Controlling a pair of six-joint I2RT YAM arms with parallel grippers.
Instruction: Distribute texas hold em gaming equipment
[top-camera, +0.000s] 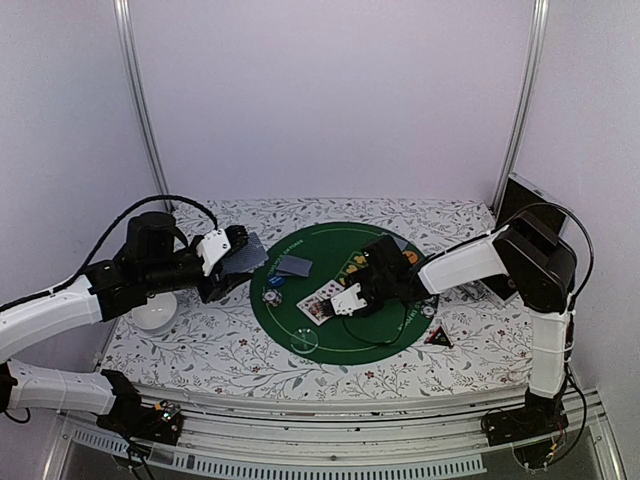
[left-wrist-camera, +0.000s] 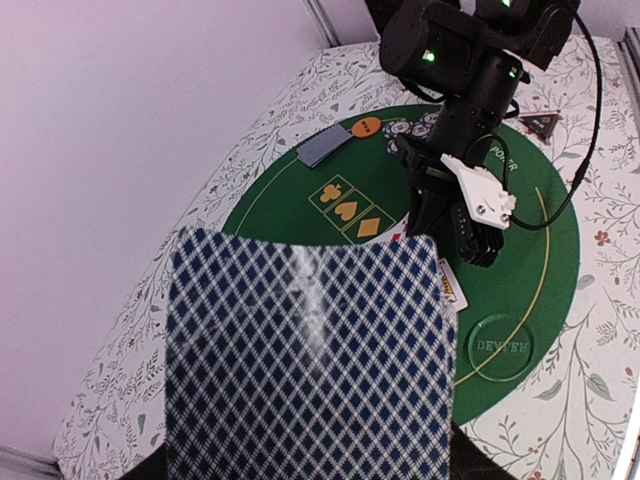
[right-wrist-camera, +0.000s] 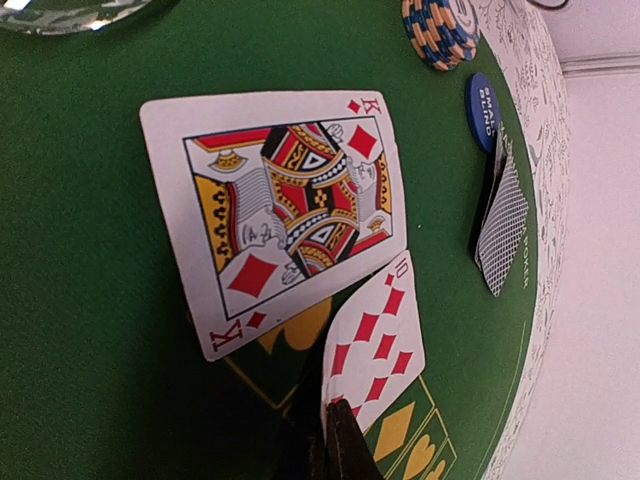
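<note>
Right gripper is pinched tight on 1 corner of the 10 of diamonds, face up. The 10's far corner sits at the king's near corner. Touching or just lapping, can't tell. Also can't tell if the 10 is flat on the mat or slightly raised.

Left gripper is clamped on the deck, well off the king toward the left arm.

Other kit:
- chips and blue button: near the king, left-arm side
- face-down cards: beyond the king, toward the back
- orange button: well apart from the king, right-arm side

Step as I read it: lay the 10 next to the king. To do it well:
- get the 10 flat before letting go, else it tips or slides
- set it beside the king, edges parallel, both indices readable, no lapping
- open just enough, then lift straight up; a sideways exit would likely drag the 10 into the king
- the card is thin and probably slick, so it may cling to a finger; check it is down
- hold the left arm and deck where they are until the right is out
</note>
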